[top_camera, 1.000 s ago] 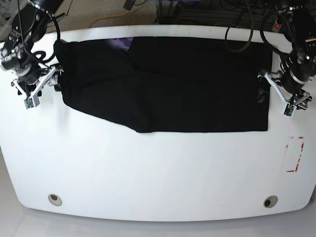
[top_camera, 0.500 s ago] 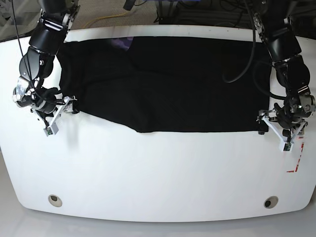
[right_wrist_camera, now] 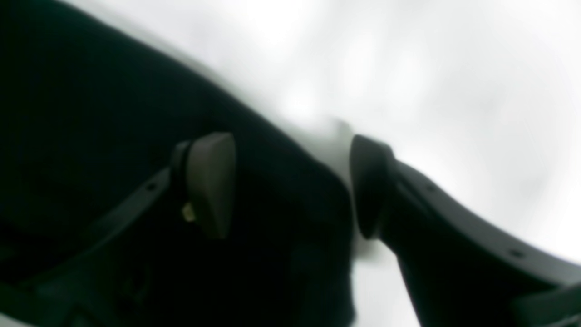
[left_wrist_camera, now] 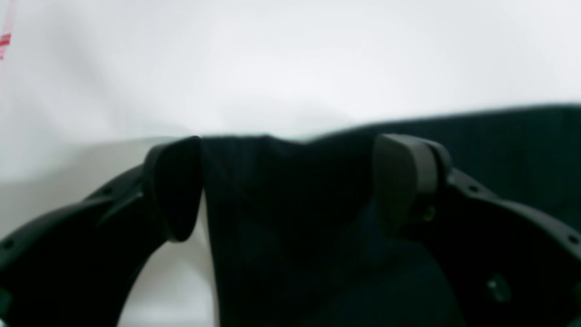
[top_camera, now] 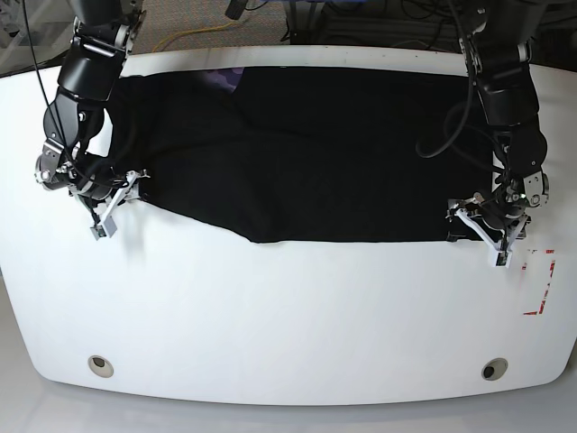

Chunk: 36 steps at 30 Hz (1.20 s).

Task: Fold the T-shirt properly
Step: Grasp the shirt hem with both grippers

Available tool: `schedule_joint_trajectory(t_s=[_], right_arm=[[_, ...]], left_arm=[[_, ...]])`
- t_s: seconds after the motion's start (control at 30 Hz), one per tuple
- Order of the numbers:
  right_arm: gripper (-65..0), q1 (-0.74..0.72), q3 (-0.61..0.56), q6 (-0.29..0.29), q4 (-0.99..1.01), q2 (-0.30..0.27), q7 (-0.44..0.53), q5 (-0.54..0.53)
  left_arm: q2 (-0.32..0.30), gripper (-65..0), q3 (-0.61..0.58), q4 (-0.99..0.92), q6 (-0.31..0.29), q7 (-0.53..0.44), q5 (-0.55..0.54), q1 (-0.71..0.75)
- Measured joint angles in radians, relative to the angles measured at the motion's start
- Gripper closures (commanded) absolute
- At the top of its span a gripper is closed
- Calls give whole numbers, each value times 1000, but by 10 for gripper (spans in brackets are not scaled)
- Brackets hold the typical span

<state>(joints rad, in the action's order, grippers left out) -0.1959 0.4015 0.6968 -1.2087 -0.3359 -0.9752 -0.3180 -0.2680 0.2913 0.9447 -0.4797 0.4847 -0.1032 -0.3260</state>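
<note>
Both wrist views blurred, T-shirt corner edges soft, arm tops cut off in base view

Black T-shirt flat on white desk, far half. Left end effector at shirt's near corner, view's right; right end effector at shirt edge opposite. Red marks nr desk edge.

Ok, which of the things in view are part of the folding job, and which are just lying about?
In the job:
- T-shirt, spread flat
- left pincer, open around the shirt's near corner
- right pincer, at the opposite edge, cloth between its fingers

Lying about:
- red tape marks on the table
- cables behind the table
</note>
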Motion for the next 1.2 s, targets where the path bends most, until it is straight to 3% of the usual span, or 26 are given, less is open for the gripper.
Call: schedule_joint_trajectory(t_s=[0.17, 0.23, 0.37, 0.43, 0.63, 1.0, 1.2], right_arm=[[-239, 1, -33, 0, 0, 4, 30, 0], [-166, 1, -38, 0, 0, 10, 33, 0], [-5, 0, -38, 0, 0, 23, 37, 0], [0, -2, -39, 0, 0, 27, 37, 0], [0, -6, -42, 0, 0, 26, 34, -1], [0, -6, -41, 3, -135, 20, -1, -2], [0, 21, -38, 3, -219, 21, -86, -6]], left_arm=[[-4, -514, 2, -80, 0, -42, -5, -35], [-4, -410, 2, -86, 0, -57, -5, -34], [-5, -69, 2, -89, 1, -57, -6, -34], [-7, 0, 2, -90, 0, -55, -6, -33], [-7, 0, 2, -70, 0, -16, -12, -27], [-1, 0, 1, 196, -4, 122, 14, 53], [2, 0, 2, 373, -7, 197, -3, 71]])
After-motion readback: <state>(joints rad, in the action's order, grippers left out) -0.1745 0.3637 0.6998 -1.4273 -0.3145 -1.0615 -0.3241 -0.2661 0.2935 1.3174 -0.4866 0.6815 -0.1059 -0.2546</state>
